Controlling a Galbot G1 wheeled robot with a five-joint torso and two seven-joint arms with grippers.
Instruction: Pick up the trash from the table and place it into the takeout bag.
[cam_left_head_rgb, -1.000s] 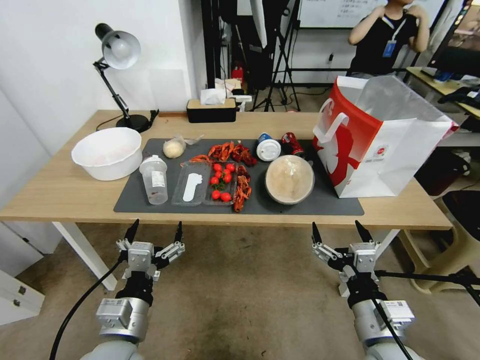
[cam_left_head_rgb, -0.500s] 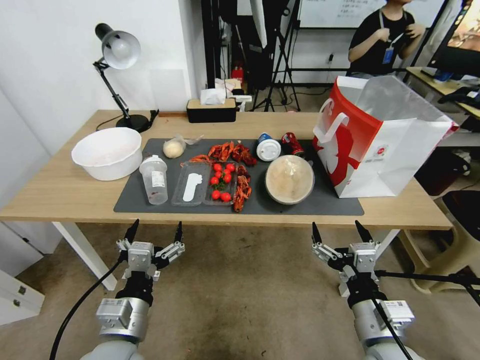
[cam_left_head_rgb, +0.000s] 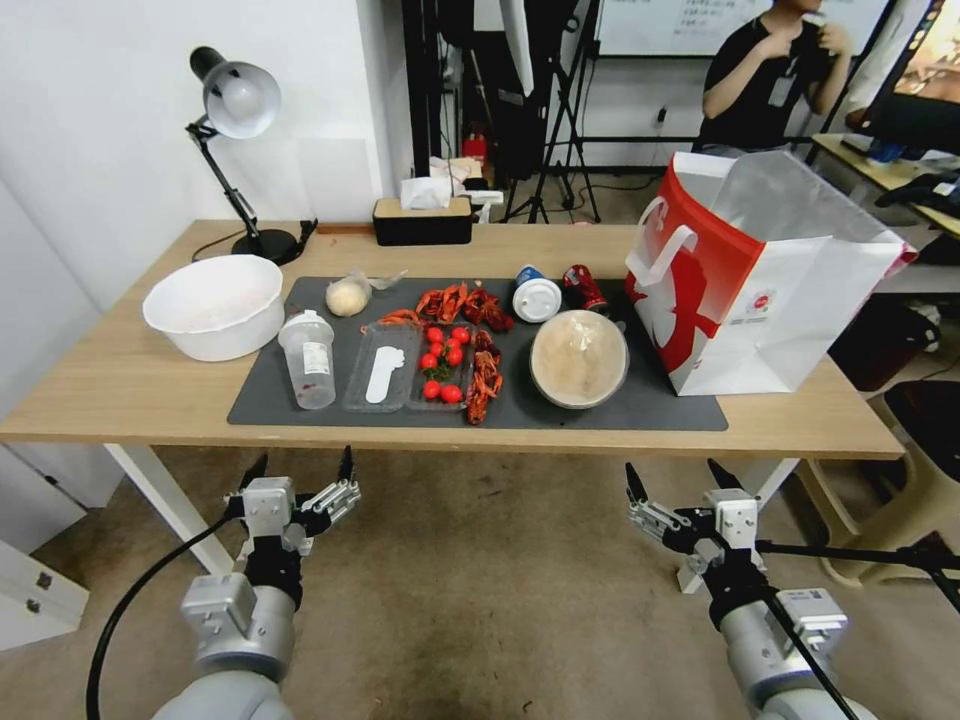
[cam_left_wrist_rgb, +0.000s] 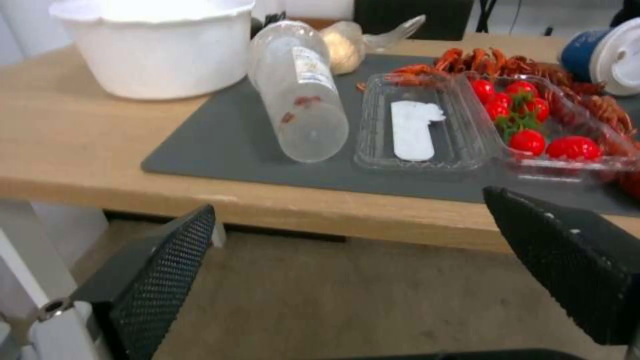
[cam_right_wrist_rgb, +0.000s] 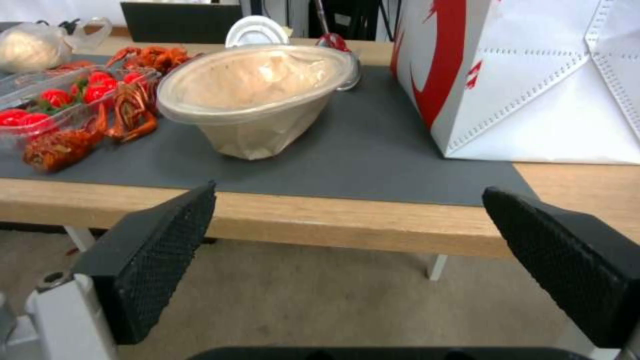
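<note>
The trash lies on the dark mat of the table (cam_left_head_rgb: 130, 385): a lidded tan bowl (cam_left_head_rgb: 579, 358) (cam_right_wrist_rgb: 257, 95), a white blue-rimmed cup (cam_left_head_rgb: 536, 297) on its side, a red can (cam_left_head_rgb: 585, 288), a clear bottle (cam_left_head_rgb: 308, 358) (cam_left_wrist_rgb: 301, 90) and a bagged bun (cam_left_head_rgb: 348, 296). The red-and-white takeout bag (cam_left_head_rgb: 760, 275) (cam_right_wrist_rgb: 533, 75) stands open-topped at the mat's right end. My left gripper (cam_left_head_rgb: 302, 463) (cam_left_wrist_rgb: 347, 205) hangs open below the table's front edge, before the bottle. My right gripper (cam_left_head_rgb: 675, 470) (cam_right_wrist_rgb: 350, 192) is open too, below the edge in front of the bowl.
A clear tray (cam_left_head_rgb: 410, 378) of tomatoes and crayfish shells (cam_left_head_rgb: 485, 375) fill the mat's middle. A big white bowl (cam_left_head_rgb: 214, 305) sits at the left, a desk lamp (cam_left_head_rgb: 240, 110) and black tissue box (cam_left_head_rgb: 422, 220) at the back. White table legs (cam_left_head_rgb: 165, 505) flank the arms.
Both arms have sunk a little lower and back from the table edge; the left one also shifted slightly left. Nothing on the table moved.
</note>
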